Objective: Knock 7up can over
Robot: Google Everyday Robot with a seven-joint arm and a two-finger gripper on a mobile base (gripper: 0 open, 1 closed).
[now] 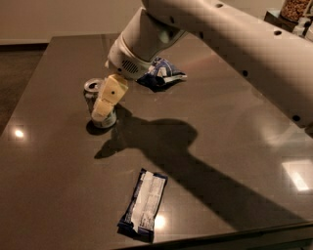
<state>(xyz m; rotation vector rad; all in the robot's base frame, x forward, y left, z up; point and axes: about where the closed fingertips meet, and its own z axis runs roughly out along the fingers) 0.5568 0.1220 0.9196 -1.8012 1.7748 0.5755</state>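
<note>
The 7up can (93,93) stands upright on the dark table (220,127), left of centre, silver top showing. My gripper (104,106) hangs from the white arm and sits right in front of the can, covering most of its body and right side. It looks to be close to the can.
A blue-and-white snack bag (160,73) lies behind the gripper toward the back. A flat dark blue wrapper with a white panel (143,204) lies near the front edge. The arm's shadow crosses the middle of the table. A jar (295,9) stands at the back right.
</note>
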